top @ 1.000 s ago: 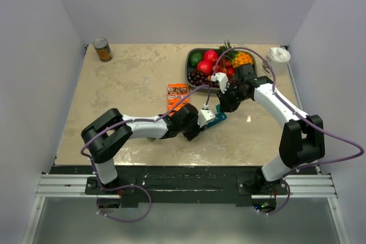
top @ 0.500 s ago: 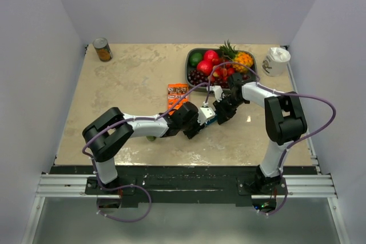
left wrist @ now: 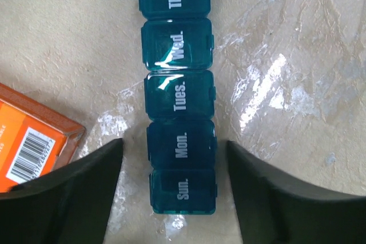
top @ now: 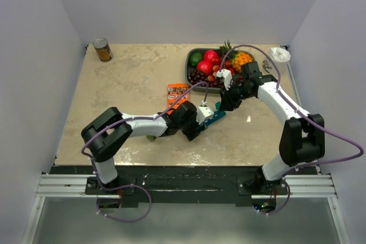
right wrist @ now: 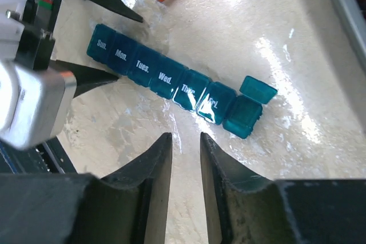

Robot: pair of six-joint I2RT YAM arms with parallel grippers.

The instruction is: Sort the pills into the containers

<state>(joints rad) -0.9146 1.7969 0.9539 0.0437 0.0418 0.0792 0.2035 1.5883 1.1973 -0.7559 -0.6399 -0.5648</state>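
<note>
The containers [left wrist: 178,94] are one teal strip of lidded day compartments lying flat on the table, also seen in the top view [top: 218,115]. My left gripper [left wrist: 173,144] is open and straddles the Sun and Mon end, with a gap on each side. In the right wrist view the strip [right wrist: 166,78] runs diagonally, and the end compartment [right wrist: 245,116] past Fri has its lid [right wrist: 258,90] flipped open. My right gripper [right wrist: 185,136] hovers short of the strip, its jaws slightly apart with nothing between them. No pills show in any view.
An orange box [top: 177,95] lies just left of the strip, close to my left finger [left wrist: 68,192]. A grey fruit tray [top: 188,70] stands behind it. A can [top: 102,50] sits at the far left and a white cup [top: 279,55] at the far right.
My left gripper has opened off the strip's near end. My right gripper has pulled back from the strip's far end and parted its jaws a little.
</note>
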